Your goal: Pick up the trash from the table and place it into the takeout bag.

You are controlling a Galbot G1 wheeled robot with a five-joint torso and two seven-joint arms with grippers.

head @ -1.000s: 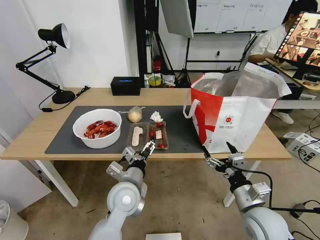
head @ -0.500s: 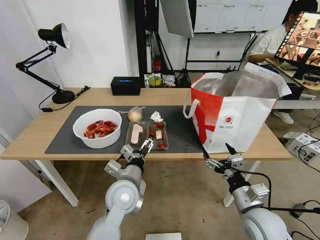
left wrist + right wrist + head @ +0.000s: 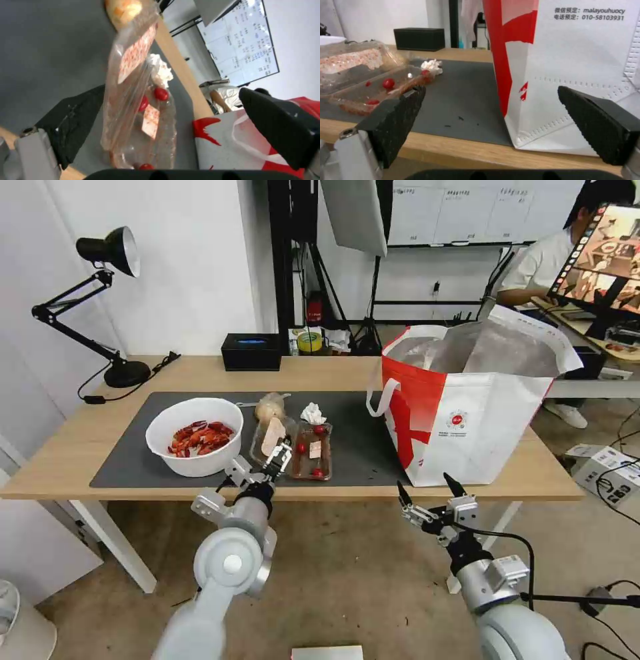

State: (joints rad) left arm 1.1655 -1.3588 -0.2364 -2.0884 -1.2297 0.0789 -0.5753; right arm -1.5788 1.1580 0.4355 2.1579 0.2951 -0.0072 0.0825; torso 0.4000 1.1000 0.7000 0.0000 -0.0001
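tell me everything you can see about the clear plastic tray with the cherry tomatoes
The clear plastic tray is a thin hinged clamshell lying open on the dark grey mat, between the white bowl and the takeout bag. One half holds a few red cherry tomatoes and a small label; the other, bearing a larger label, is tilted up. The left gripper is at its near edge.

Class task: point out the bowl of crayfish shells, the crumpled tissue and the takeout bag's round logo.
bowl of crayfish shells [image 3: 195, 463], head view, white front wall.
crumpled tissue [image 3: 312, 414], head view, its middle.
takeout bag's round logo [image 3: 457, 419], head view, red circle's centre.
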